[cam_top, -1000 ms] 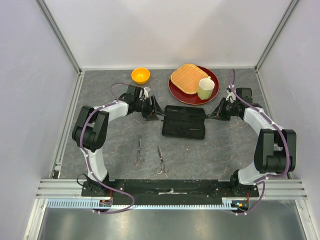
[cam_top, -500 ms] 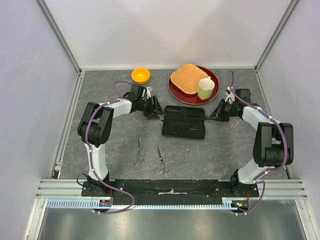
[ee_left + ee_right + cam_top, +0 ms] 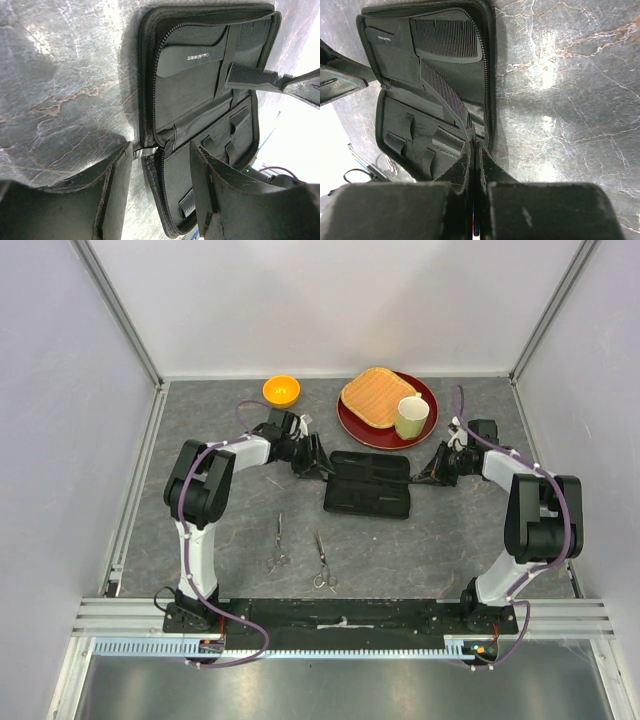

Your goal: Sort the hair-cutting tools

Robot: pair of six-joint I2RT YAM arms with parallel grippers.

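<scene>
The left scissors (image 3: 277,545) and the right scissors (image 3: 320,562) lie loose on the desk (image 3: 440,540), just this side of the open case (image 3: 368,483) that holds one comb (image 3: 442,90). The left pincer (image 3: 160,155) stands half-wide astride the zip tab at the case's left rim and the right pincer (image 3: 474,150) is closed tight on the other comb at the right rim, so I'd steady the case by its fabric alone, clear of the comb teeth. The red plate (image 3: 350,425) crowds the far edge; the free room lies on the scissors' side.

Left hand (image 3: 321,470) and right hand (image 3: 417,474) flank the case (image 3: 366,503), plate (image 3: 372,438) behind.
</scene>
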